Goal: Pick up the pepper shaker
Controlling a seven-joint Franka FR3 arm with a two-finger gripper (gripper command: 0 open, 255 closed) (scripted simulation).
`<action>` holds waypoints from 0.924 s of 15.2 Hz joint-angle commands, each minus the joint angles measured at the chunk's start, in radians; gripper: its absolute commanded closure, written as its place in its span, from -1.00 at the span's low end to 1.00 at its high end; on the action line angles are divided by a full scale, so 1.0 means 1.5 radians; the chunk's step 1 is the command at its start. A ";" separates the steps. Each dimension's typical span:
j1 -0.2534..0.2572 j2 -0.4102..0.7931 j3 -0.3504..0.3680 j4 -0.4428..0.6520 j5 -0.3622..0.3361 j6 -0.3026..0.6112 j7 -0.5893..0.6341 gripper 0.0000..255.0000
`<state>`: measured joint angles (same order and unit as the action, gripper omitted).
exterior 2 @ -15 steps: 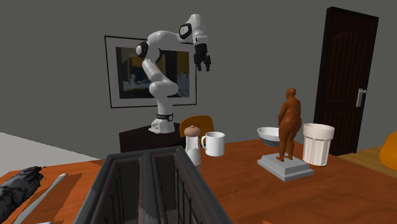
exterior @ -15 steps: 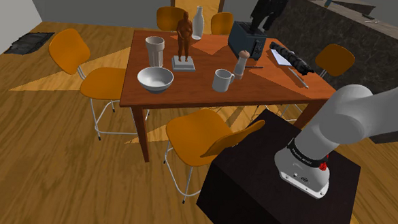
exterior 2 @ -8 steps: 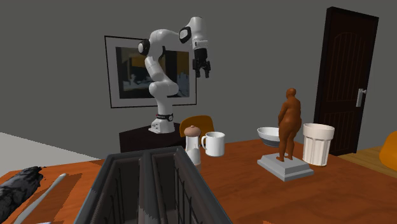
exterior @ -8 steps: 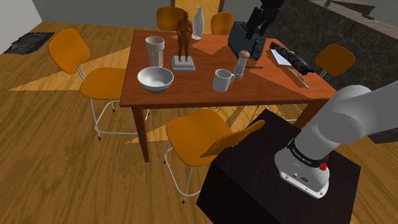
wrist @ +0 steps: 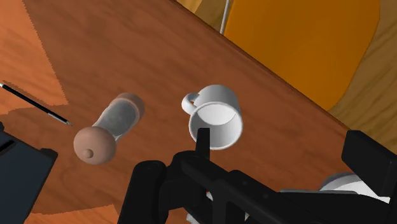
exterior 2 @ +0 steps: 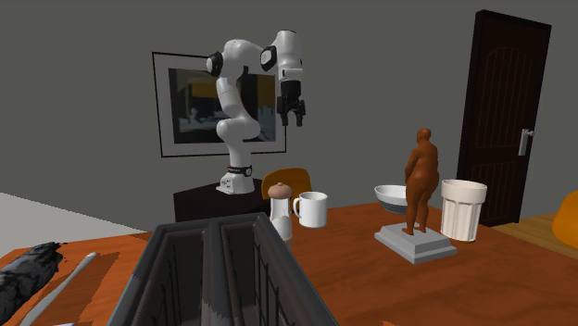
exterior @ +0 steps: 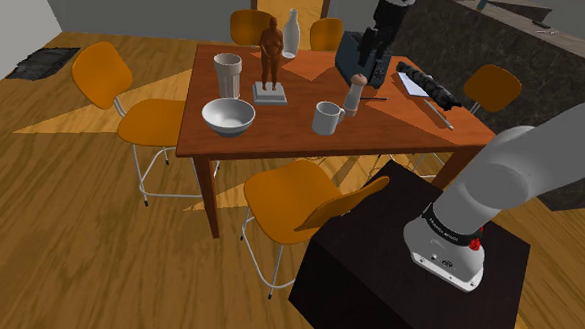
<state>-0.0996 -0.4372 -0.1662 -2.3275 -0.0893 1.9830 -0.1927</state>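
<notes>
The fingers [wrist: 372, 167] hung open and empty, well above the tabletop [wrist: 127, 57]. The pepper shaker [wrist: 108, 127] stood upright far below them, off to one side of their gap, near a white mug [wrist: 216, 121].

No legible text, number or brand on anything on table or around it. Dark band [exterior: 442, 229] at foot of my arm: pale lettering, too small to read. White base [exterior: 457, 266] beneath it: small dark mark, likewise unreadable.
</notes>
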 commanded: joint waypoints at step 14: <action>-0.053 0.319 -0.103 0.164 0.001 0.139 -0.159 -1.00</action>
<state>-0.1718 -0.0037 -0.3109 -2.1108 -0.0968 2.1767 -0.4090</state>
